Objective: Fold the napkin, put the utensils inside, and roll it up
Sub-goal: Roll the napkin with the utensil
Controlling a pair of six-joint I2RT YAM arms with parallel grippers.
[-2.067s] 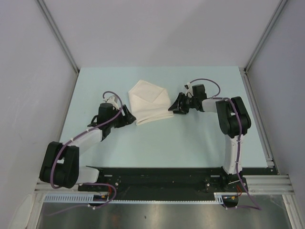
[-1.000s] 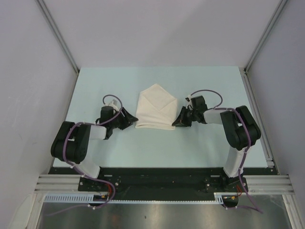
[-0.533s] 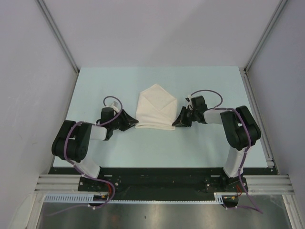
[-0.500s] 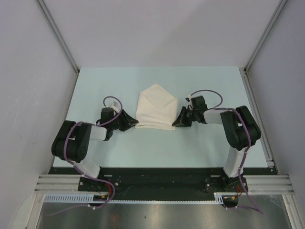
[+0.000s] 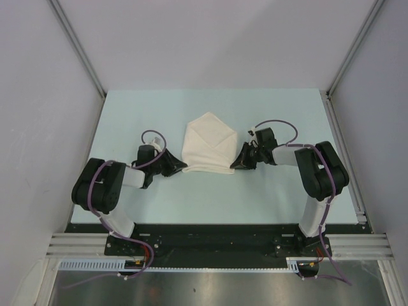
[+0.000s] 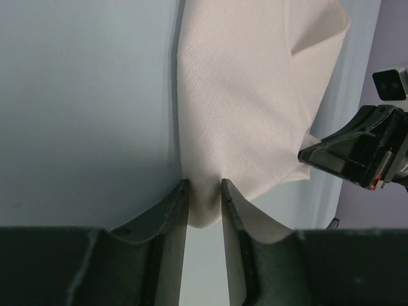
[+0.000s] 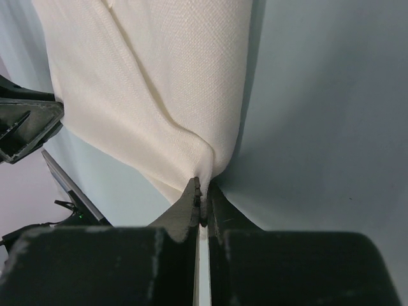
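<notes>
"While the large soft white cloth napkin [image 5: 208, 141] is lying out there, where exactly is it sitting?"

"It is resting folded on the pale blue-green tabletop [image 5: 274, 191], about in the middle, between my two black grippers. Its outline is coming to a point on the far side, and its straight edge is facing my bases."

"What is your right gripper [image 5: 236, 164] doing?"

"It is clenching the near right corner of the napkin. From my right wrist, I am seeing the fingers [image 7: 185, 210] pressing together with a pucker of cloth caught at their tips."

"And the left gripper [image 5: 180, 167]?"

"It is sitting at the near left corner. Its fingers [image 6: 169, 213] are standing narrowly apart, with the corner's cloth filling the gap between them and some cloth running under one finger. I am not able to tell whether they are biting it or only straddling it."

"How are the arms lying?"

"Both are reaching low over the tabletop, elbows bending outward, wrists pointing inward across the napkin. From my left wrist, I am seeing the right gripper's black tip touching the cloth's opposite corner."
</notes>
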